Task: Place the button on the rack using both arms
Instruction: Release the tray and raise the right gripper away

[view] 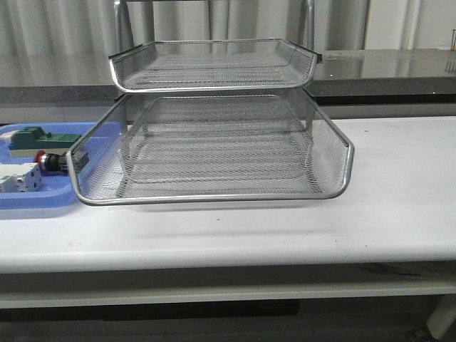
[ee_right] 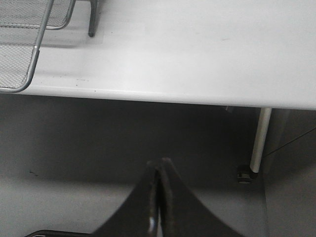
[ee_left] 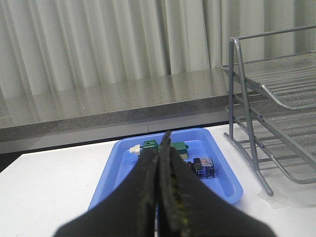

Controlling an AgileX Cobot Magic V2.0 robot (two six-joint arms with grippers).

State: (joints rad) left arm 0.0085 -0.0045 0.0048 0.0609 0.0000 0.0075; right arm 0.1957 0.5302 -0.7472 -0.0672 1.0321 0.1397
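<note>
- Sitting at the far left of the white table (view: 399, 199), a flat blue tray (view: 28, 203) holds a green-and-grey block (view: 32, 139), a white terminal block (view: 20, 178) and the button (view: 51, 162), whose red cap faces left beside the wire mesh.
- Just right of the tray stands the rack (view: 214, 142), its lowest tier pulled forward and the tier above it set further back; nothing shows inside either tier.
- From the left wrist camera, the left gripper (ee_left: 160, 163) hangs above the tray's near end with its jaws pressed together and nothing between them; this view shows the button's blue rear block (ee_left: 203, 166) and the rack's upright posts (ee_left: 236, 89) from the side, which the front view does not.
- From the right wrist camera, the right gripper (ee_right: 159, 190) hovers off the table's edge over the floor, jaws closed and holding nothing; a table leg (ee_right: 260, 140) appears here too.
</note>
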